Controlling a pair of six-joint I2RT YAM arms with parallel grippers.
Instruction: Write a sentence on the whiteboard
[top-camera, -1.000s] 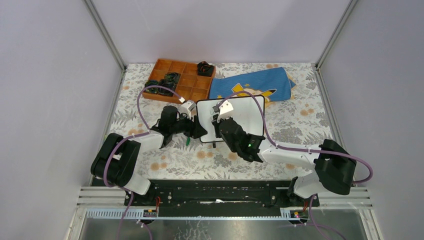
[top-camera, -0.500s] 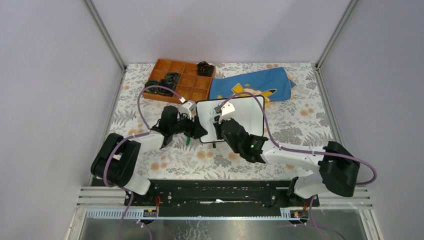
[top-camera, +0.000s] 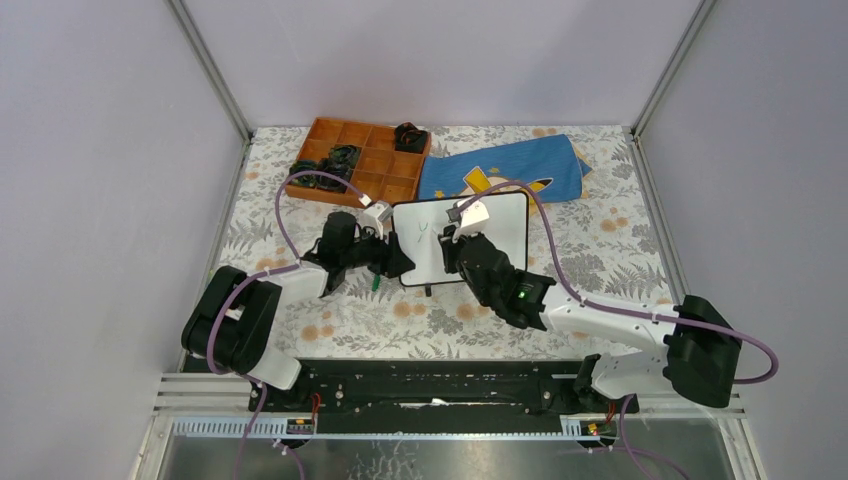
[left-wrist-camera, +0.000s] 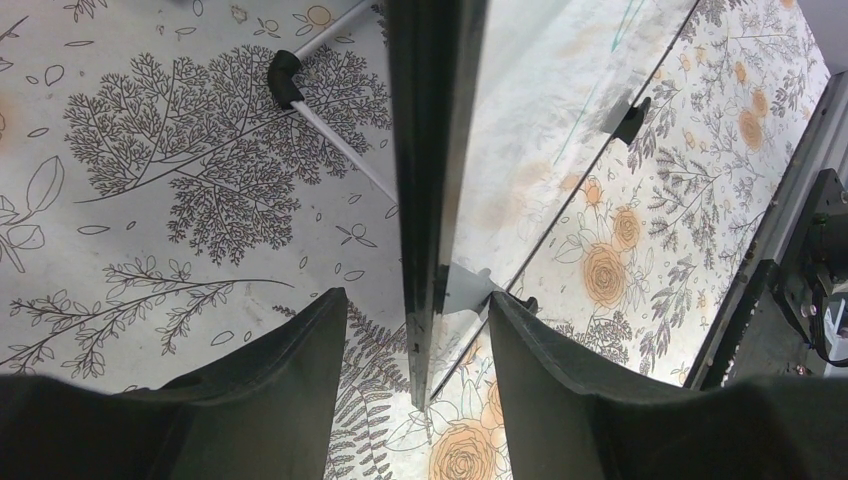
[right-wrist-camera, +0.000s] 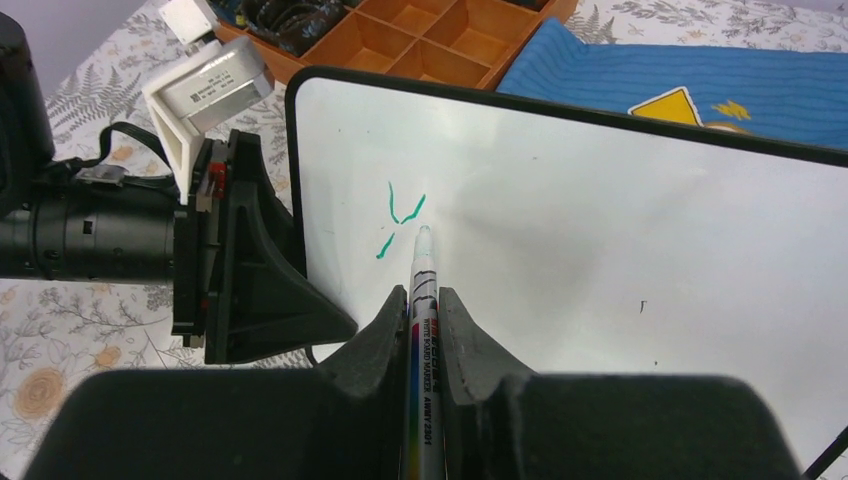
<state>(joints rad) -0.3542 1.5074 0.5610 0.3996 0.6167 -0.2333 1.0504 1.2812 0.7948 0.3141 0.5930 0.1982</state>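
My right tool (right-wrist-camera: 413, 305) is closed tight on a slim white marker (right-wrist-camera: 421, 300) that juts forward, its tip at the whiteboard's (right-wrist-camera: 600, 230) face; I cannot tell if it touches. The whiteboard stands just ahead, smooth and glossy white in a thin black frame with rounded corners. The sentence (right-wrist-camera: 398, 215) is so far one green Y near the whiteboard's upper left, right by the tip. At the whiteboard's left edge my left tool (left-wrist-camera: 415, 320) straddles the frame, jaws part open with a gap either side. The floral worktop (left-wrist-camera: 200, 150) lies under it. Beyond the whiteboard sit an orange compartment tray (right-wrist-camera: 440, 40) and a ribbed blue cloth (right-wrist-camera: 700, 90).
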